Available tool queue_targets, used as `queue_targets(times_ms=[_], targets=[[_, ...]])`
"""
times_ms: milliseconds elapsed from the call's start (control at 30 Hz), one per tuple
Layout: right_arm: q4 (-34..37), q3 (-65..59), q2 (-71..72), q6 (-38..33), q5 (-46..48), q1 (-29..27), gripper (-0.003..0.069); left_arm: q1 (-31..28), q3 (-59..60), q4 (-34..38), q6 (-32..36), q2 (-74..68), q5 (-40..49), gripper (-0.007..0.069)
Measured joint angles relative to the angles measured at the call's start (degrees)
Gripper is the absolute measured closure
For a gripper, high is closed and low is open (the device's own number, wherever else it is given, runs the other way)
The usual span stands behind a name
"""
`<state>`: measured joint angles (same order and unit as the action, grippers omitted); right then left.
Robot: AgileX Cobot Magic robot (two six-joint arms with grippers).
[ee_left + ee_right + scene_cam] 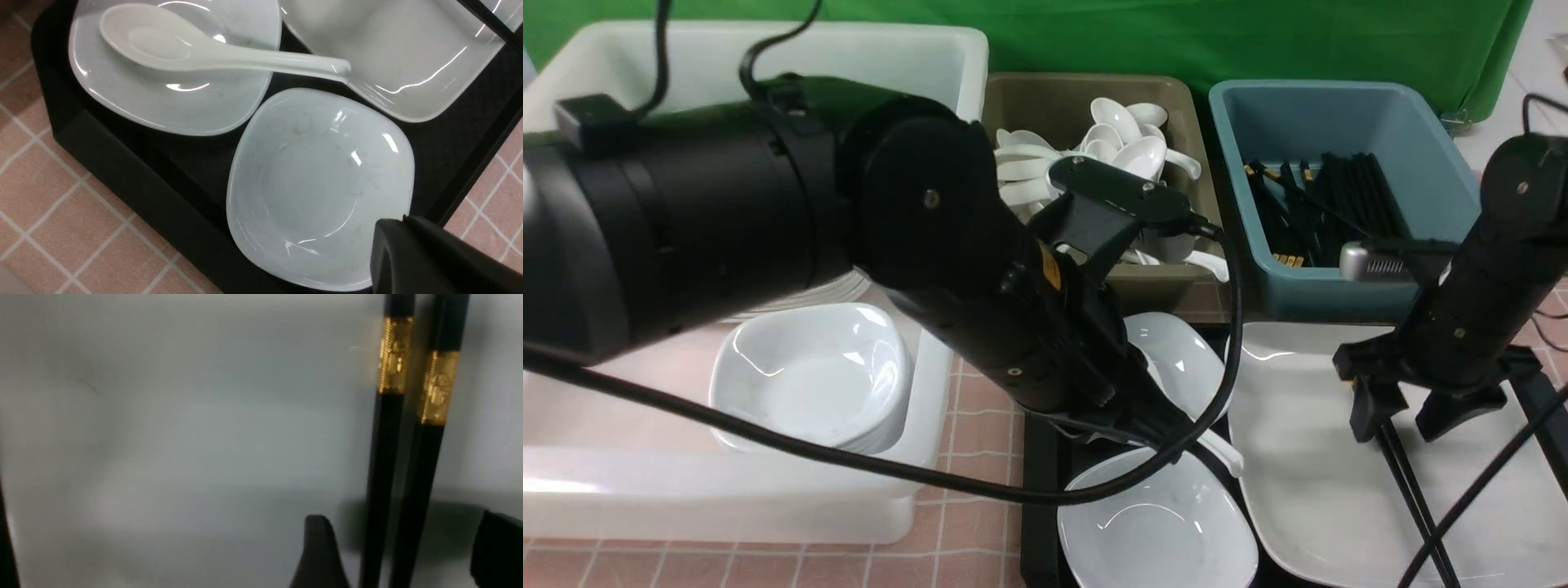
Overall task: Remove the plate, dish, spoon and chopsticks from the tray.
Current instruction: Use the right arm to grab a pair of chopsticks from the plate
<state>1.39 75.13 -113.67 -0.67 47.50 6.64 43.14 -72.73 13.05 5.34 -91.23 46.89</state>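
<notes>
Right gripper (1409, 420) low over the plate (1307, 506), jaws spread wide and gripping nothing — the chopsticks (1414, 490) flat on the plate in the gap between the two fingers, touching neither in the wrist view. Gold bands side by side, one slightly ahead of the other. Both ends out of sight from the front: one under the gripper, the other past the lower edge.

Left gripper (408, 245) closed tight, with nothing seen in it. Only a dark wedge of it in its own wrist view, above the rim of the near dish (322, 188). From the front, fingertips mostly lost behind the bulky left arm (768, 204) and a looping black cable (849, 457).

Spoon (204, 49) with its bowl in the far dish (175, 94), handle end at the plate's rim; resting on it or not, unclear. From the front, just the handle's tip past the arm.

Plate on the right part of the tray (122, 163), both dishes on the left part, just beside it. Tray largely covered — bare only at its left and right rims and in strips between the crockery.

Beyond the tray, partly masked by the arms: white bin (768, 57) with stacked dishes (809, 392), olive bin (1045, 106) of white spoons (1127, 139), blue bin (1298, 114) of black chopsticks (1339, 204).
</notes>
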Motion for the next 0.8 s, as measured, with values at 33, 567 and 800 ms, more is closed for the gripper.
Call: queue_targets(times_ms=[33,567,800], targets=[[-0.38,0.16,-0.26,0.00,0.25,0.00,0.0178,0.00,0.00,0.00,0.00,-0.17,-0.25,0.0636],[3.65,0.97,7.44,-8.07,12.44,0.00,0.0487,0.00,-0.06,1.48,0.00,-0.22,-4.42,0.0636],[8.38,3.22,18.36,-12.53,2.98,-0.20,0.0487,0.00,-0.06,1.80,0.00,-0.27,-22.74,0.0636]])
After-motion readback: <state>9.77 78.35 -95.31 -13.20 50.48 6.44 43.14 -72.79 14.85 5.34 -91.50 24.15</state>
